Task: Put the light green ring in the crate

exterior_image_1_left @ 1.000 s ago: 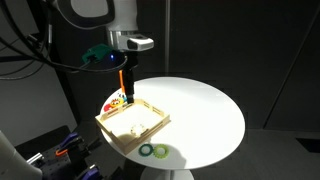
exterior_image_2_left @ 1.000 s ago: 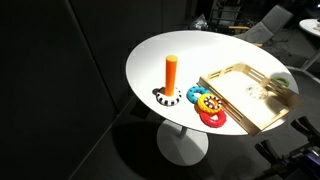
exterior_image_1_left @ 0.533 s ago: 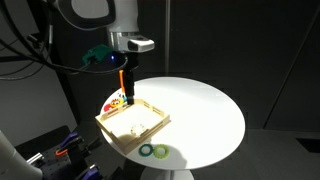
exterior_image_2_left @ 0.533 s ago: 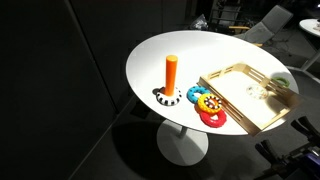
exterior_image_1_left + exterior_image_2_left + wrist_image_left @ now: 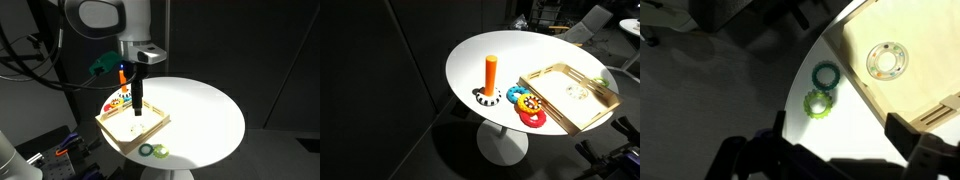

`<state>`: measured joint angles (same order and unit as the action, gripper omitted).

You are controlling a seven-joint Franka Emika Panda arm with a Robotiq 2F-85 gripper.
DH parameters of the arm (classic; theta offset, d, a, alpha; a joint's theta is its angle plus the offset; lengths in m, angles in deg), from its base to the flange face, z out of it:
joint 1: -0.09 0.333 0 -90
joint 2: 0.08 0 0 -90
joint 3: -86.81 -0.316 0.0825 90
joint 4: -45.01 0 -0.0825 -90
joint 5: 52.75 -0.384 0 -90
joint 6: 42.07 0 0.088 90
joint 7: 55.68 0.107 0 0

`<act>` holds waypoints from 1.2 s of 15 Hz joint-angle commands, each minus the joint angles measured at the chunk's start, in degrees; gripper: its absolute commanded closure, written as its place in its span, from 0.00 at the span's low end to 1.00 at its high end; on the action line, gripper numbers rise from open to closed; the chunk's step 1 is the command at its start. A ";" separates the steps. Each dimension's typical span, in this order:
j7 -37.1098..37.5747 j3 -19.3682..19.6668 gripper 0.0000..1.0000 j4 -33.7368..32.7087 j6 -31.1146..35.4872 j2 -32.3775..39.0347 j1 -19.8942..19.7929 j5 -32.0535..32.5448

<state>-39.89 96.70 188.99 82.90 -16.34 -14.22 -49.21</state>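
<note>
The light green ring (image 5: pixel 818 103) lies flat on the white desk (image 5: pixel 200 105) with its hole upward, and being round it has no long axis to point anywhere. It sits just outside one wall of the crate (image 5: pixel 112 133), touching the darker teal ring (image 5: pixel 826 75), and neither ring has shifted since half a second ago. The arm has changed: the hand (image 5: pixel 137 108) has shifted a little sideways above the crate, and in the wrist view its fingers (image 5: pixel 928 148) stand wide apart, holding nothing.
</note>
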 commanded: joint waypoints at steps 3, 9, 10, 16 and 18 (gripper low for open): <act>-0.65 1.32 0.00 -1.73 8.12 7.47 -0.72 0.17; -1.77 1.95 0.00 -1.95 17.95 15.18 -0.26 -0.08; -2.22 2.08 0.00 -2.05 19.22 16.50 -0.18 -0.49; -5.06 2.23 0.00 -4.59 21.70 24.35 0.08 -3.97; -7.33 1.91 0.00 -6.21 20.50 26.69 -0.16 -6.85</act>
<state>-43.47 98.35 186.18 104.87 6.74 -14.57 -52.38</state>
